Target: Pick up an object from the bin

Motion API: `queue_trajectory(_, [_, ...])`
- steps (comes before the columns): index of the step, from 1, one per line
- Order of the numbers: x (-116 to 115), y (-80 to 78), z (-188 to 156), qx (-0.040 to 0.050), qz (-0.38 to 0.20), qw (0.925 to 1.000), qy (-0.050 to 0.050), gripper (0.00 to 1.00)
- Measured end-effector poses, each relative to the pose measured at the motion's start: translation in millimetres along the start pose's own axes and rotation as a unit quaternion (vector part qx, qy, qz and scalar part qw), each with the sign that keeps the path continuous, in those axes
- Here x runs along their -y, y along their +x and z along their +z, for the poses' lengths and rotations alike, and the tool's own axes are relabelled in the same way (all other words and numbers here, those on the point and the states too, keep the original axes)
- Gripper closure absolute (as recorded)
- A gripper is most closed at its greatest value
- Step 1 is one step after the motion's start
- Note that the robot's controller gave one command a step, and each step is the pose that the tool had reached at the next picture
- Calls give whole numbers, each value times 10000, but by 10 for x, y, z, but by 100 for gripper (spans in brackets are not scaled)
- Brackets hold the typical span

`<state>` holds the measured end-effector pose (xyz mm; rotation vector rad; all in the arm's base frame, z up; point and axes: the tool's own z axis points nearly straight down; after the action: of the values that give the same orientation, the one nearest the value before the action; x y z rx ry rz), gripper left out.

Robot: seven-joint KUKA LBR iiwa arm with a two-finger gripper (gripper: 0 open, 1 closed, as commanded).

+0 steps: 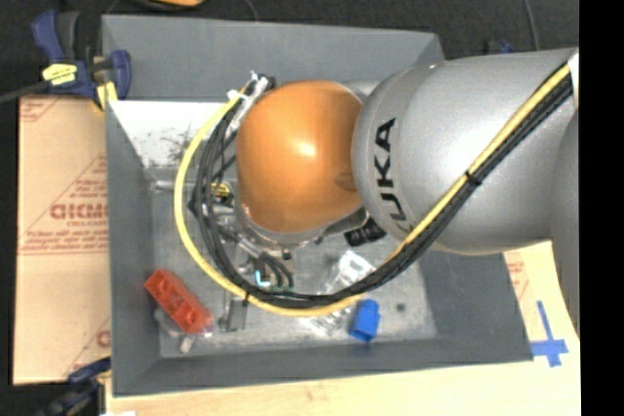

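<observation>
Arm [458, 151] reaching into the grey bin [127, 209], orange wrist cover [292, 156] hiding most of the gripper [258, 270], its opening impossible to tell, red ridged block [177, 300] lying just beside it toward the view's lower left corner, blue piece [365, 320], possibly a cap, sitting by the near wall.

1. A red plastic piece [177, 300], oblong with a ribbed top, lies flat on the floor of the bin [132, 239]. It is near the lower left corner and is turned diagonally.
2. A small blue block [365, 320] lies near the lower wall, right of the middle and well apart from the red piece.
3. A pale, crumpled wrapper-like thing [351, 265] lies just above the blue block. Its exact form is hard to tell.
4. A small grey thing [231, 315] lies just beside the red piece, on its right. Its kind is not clear.
</observation>
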<state>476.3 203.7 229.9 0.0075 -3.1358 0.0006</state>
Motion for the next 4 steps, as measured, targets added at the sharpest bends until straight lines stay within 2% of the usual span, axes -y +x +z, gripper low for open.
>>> queue_trajectory(1, [-310,-145,1637,3,708,9975,4,0])
queue_trajectory(2, [-238,-398,1284,49,1375,9905,-17,0])
queue_trajectory(3, [-296,-339,1230,40,2973,9548,-19,0])
queue_trajectory(4, [-306,-99,1608,21,3582,9336,-2,0])
